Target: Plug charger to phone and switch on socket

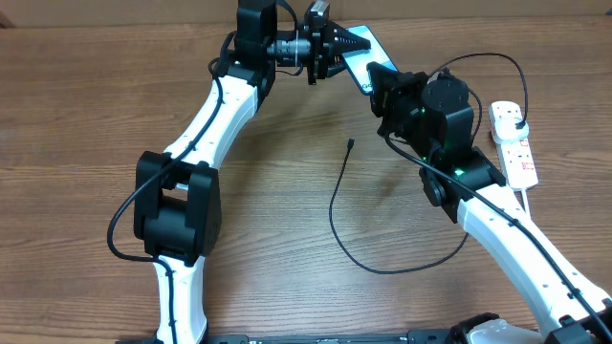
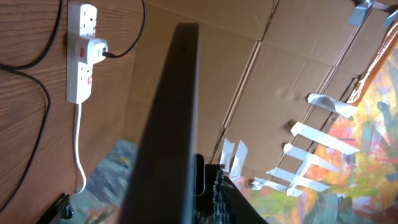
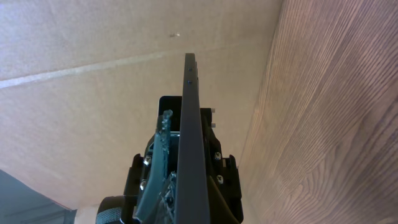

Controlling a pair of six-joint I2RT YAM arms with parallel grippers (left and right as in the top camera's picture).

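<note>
Nearest the robot, the thin black charger cable [image 1: 335, 215] loops loose on the brown wooden table [image 1: 96, 96]. Its small connector tip [image 1: 351, 143] lies bare, just short of the right gripper [image 1: 381, 81]. Off to that gripper's right is the white power strip with red switches [image 1: 521, 158], with the charger's plug end [image 1: 516, 124] sitting in one outlet. The right gripper is clamped tight on one end of the slim dark-edged phone with the light blue screen [image 1: 361, 65]. The phone's long axis runs diagonally from there to the left gripper [image 1: 356, 45], screen up. The left jaws look narrow around the far end, but I can't tell if they're actually pinching it.
</note>
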